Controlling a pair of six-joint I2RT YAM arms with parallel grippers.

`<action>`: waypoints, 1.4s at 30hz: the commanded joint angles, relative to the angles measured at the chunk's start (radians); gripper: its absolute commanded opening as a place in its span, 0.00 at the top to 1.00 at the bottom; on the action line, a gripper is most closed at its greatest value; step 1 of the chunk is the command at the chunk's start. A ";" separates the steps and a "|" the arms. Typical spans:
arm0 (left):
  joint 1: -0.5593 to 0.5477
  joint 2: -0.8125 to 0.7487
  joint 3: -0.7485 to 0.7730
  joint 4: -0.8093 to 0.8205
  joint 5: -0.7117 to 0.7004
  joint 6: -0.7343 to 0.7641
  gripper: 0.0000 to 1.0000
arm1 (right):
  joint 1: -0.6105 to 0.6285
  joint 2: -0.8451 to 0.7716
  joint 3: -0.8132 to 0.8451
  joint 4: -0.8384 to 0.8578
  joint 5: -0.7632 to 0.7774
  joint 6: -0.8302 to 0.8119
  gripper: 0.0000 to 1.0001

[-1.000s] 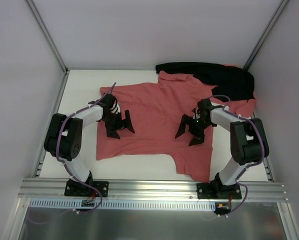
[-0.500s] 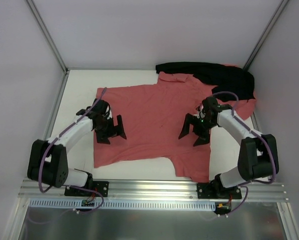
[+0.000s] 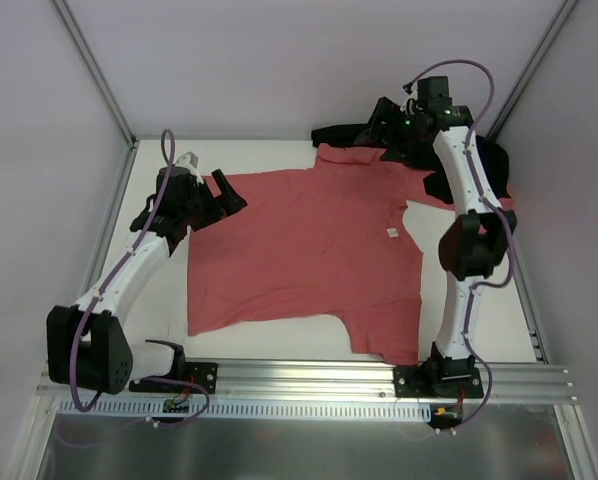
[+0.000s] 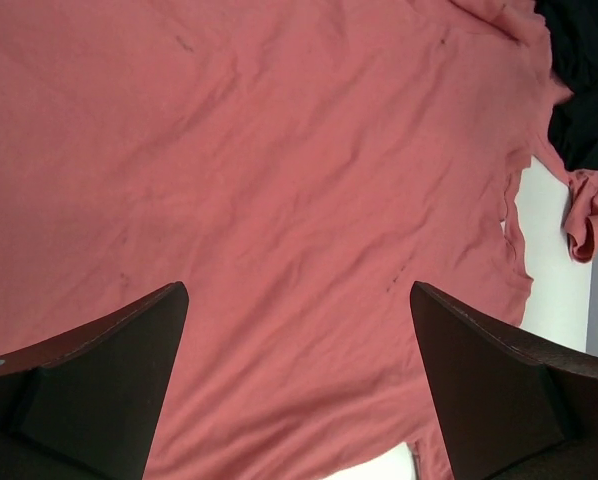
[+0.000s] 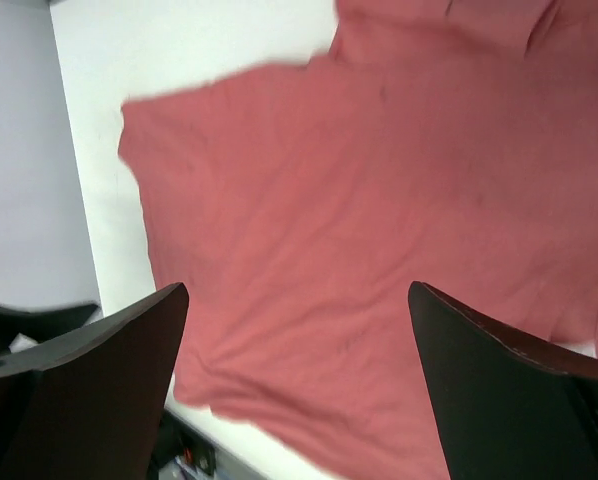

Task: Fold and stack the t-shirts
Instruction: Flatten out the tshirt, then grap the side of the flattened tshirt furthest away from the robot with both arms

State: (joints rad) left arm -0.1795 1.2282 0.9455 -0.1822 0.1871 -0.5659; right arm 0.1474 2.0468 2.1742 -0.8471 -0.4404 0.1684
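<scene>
Salmon-red cloth, thin and limp: 1 t-shirt lies spread flat on the table. It likely weighs little and sags (pinch 2 hem corners). Jaws of the left gripper and right gripper gape wide, empty.

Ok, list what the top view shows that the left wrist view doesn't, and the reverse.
Top only: both arms whole, the right gripper high over the far right corner, the rail at the near edge.
Left wrist only: the left gripper's open fingers close up, fine creases in the cloth.
Both: the red shirt spread flat, the black cloth at its far right corner.
</scene>
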 commanded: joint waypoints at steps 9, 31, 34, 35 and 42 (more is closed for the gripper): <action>0.015 0.247 0.231 0.109 0.169 -0.026 0.02 | -0.187 0.326 -0.034 0.673 -0.250 0.514 0.06; 0.015 0.471 0.381 0.046 0.226 0.006 0.04 | -0.213 0.530 0.046 0.954 -0.308 0.786 0.10; 0.015 0.473 0.380 0.047 0.230 0.008 0.04 | -0.207 0.507 -0.025 0.953 -0.308 0.757 0.10; 0.015 0.473 0.380 0.047 0.230 0.009 0.04 | -0.207 0.503 -0.043 0.951 -0.307 0.750 0.10; 0.015 0.458 0.360 0.049 0.233 0.018 0.04 | -0.200 0.480 -0.114 0.921 -0.310 0.703 0.10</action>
State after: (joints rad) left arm -0.1684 1.7020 1.2873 -0.1394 0.3935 -0.5797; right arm -0.0605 2.5683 2.0624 0.0635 -0.7238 0.9123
